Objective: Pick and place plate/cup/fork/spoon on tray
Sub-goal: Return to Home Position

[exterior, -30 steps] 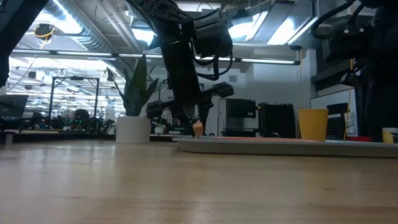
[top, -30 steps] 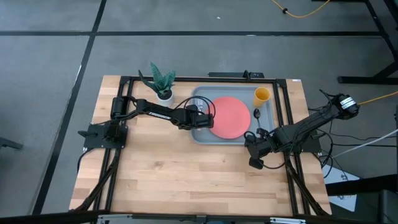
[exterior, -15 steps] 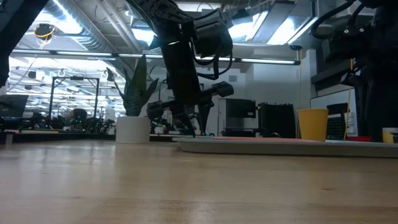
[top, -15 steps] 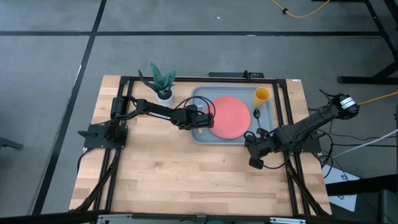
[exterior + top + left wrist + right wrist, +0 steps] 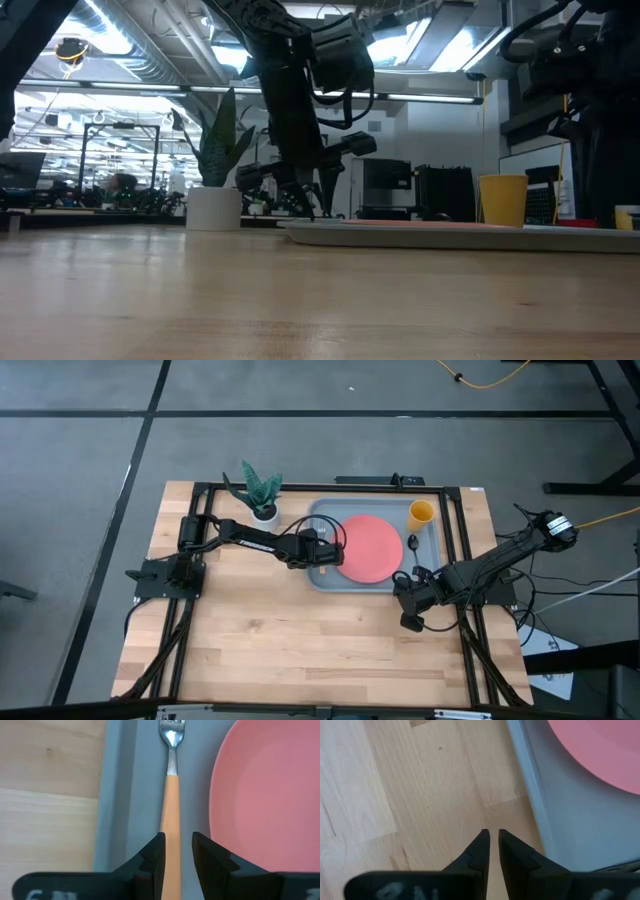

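Nearest, the right gripper (image 5: pixel 412 622) hangs over bare table (image 5: pixel 300 650) just off the tray's (image 5: pixel 322 580) near right corner, fingers almost together, holding nothing. Farther, the left gripper (image 5: pixel 176 851) straddles the fork's (image 5: pixel 170 795) handle in the tray's left strip, fingers slightly apart, beside the plate (image 5: pixel 368 547). The spoon (image 5: pixel 413 543) and, beyond it, the cup (image 5: pixel 421 514) sit at the tray's right.

1. The tray (image 5: pixel 322 579), light blue-grey with rounded corners, lies flat right of centre in the high view.
2. The plate (image 5: pixel 370 547), round and coral-red, lies flat in the tray's middle.
3. The cup (image 5: pixel 421 514), yellow-orange, stands upright in the tray's upper right corner.
4. The spoon (image 5: pixel 413 544), small and dark, lies just right of the plate.
5. The fork (image 5: pixel 171 795), tan-handled with silver tines, lies flat on the tray floor left of the plate.
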